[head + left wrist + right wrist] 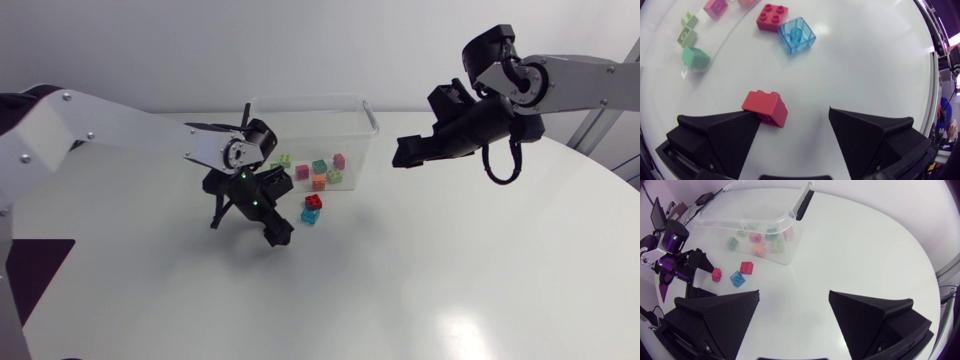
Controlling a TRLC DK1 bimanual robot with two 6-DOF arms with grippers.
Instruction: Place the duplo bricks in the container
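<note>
A small red duplo brick (765, 107) lies on the table between the fingers of my left gripper (795, 115). It touches one finger, the other stands well apart, so the gripper is open. Just ahead lie a red studded brick (771, 17) and a clear blue brick (796, 35), also seen on the table (313, 202) (309, 216) in front of the clear container (365, 125). Several green, pink, teal and orange bricks lie inside it. My left gripper (272, 228) is low beside the container's front left corner. My right gripper (405, 150) hangs open and empty, above the table right of the container.
The white round table (450, 270) has free room at the front and right. The container's rim (800, 202) stands well ahead of my right gripper (794, 315). My left arm's silver link (120, 125) crosses the table's left side.
</note>
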